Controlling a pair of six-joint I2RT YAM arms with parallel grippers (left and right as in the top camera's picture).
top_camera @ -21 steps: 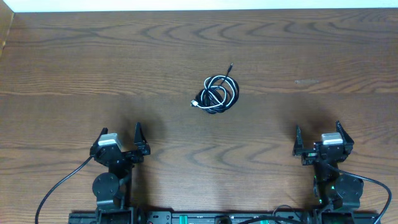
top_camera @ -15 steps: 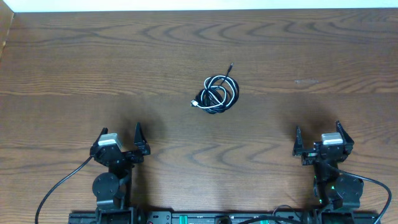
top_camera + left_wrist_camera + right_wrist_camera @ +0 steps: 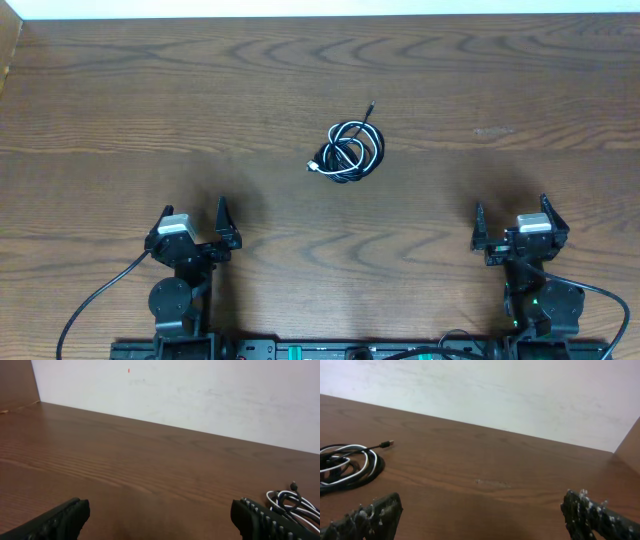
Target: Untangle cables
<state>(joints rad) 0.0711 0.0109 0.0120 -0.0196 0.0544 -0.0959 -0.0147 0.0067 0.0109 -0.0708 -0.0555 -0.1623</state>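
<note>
Tangled together in one small coil near the middle of the table (image 3: 120, 100), a little toward the far edge: black cable (image 3: 367, 117) and white cable (image 3: 315, 166). From overhead and wrists: left gripper (image 3: 193, 210) and right gripper (image 3: 511, 207) at the near edge, both spread wide, grasping nothing. From wrists and overhead: white wall (image 3: 200, 390).

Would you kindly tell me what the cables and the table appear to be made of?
The cables look plastic- or rubber-sheathed, one black, one white, smooth: they bend in soft loops. The table looks like dark wood or wood-grain laminate, satin finish; its grain pattern fits either.
</note>
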